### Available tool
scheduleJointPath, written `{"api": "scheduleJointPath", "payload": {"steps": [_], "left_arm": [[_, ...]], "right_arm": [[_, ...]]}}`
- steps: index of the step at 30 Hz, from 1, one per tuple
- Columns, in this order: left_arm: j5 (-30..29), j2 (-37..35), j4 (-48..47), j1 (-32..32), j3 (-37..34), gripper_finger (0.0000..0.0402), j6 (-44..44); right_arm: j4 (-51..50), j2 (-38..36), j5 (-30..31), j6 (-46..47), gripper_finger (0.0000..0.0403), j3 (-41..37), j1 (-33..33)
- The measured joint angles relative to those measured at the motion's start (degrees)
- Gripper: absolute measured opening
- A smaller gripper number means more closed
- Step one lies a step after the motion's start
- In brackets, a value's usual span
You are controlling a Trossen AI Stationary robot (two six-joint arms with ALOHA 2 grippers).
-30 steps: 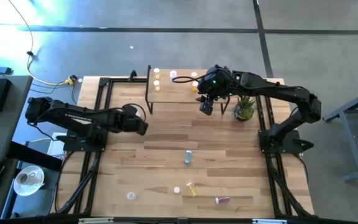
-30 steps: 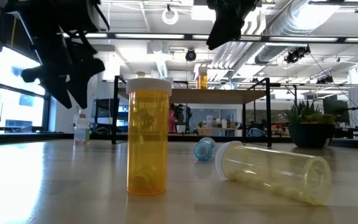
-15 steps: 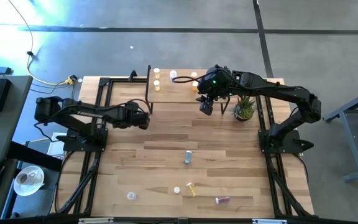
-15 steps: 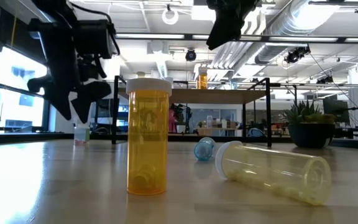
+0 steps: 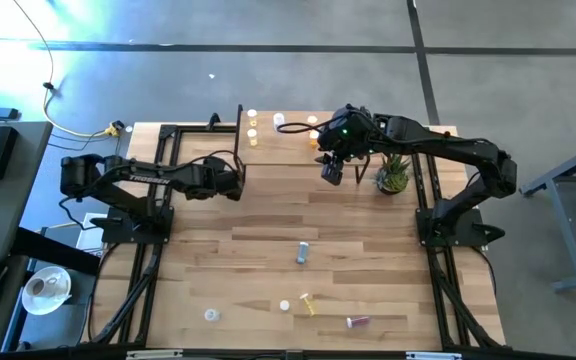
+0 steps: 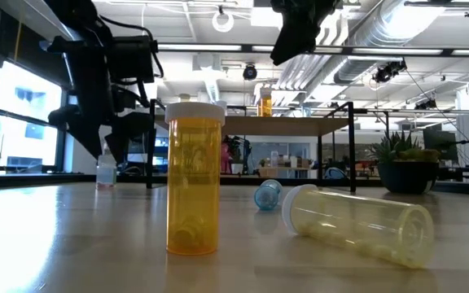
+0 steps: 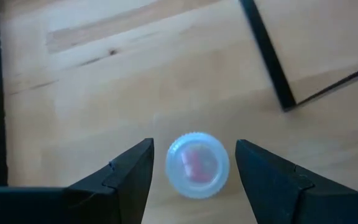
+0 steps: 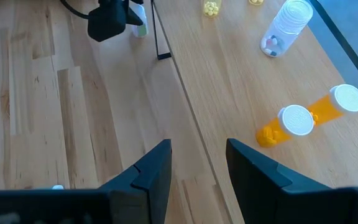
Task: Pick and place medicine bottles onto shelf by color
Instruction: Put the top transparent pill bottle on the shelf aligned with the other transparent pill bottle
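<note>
A small clear medicine bottle (image 7: 197,165) with a white cap and red pills inside stands upright on the table beside the shelf's near left leg (image 7: 266,56). My left gripper (image 7: 194,171) is open above it, one finger on each side, touching nothing. In the low view the bottle (image 6: 106,172) sits just below that gripper (image 6: 108,138). My right gripper (image 5: 331,170) hangs open and empty over the near edge of the shelf (image 5: 288,148). Two orange bottles (image 8: 294,124) stand on the shelf, and a clear one (image 8: 284,25) stands farther along it.
Loose bottles lie on the near half of the table: a blue-grey one (image 5: 303,252), a yellow one (image 5: 308,303), a pinkish one (image 5: 357,321), two upright ones with white caps (image 5: 210,315). A potted plant (image 5: 392,178) stands right of the shelf. Black rails run along both table sides.
My left gripper has swung toward the table's far edge and the shelf's left leg and has come down, so that its fingers now stand either side of the clear bottle. My right arm has kept still.
</note>
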Motion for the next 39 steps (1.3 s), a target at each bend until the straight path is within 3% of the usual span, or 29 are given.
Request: {"api": "scheduleJointPath", "payload": {"steps": [4,17,26,39], "left_arm": [[2.5,0.0,-0.1,1.2,0.0,0.0204,0.8],[2.7,0.0,-0.1,1.2,0.0,0.0131,5.1],[8.1,-1.6,-0.8,-1.5,0.5,0.0136,8.0],[11.5,-2.5,-0.9,-12.6,7.7,0.0137,11.4]], "right_arm": [[0.0,0.0,0.0,0.0,0.0145,0.0,0.0],[0.0,0.0,0.0,0.0,0.0145,0.0,0.0],[0.0,0.0,0.0,0.0,0.0145,0.0,0.0],[0.0,0.0,0.0,0.0,0.0145,0.0,0.0]]}}
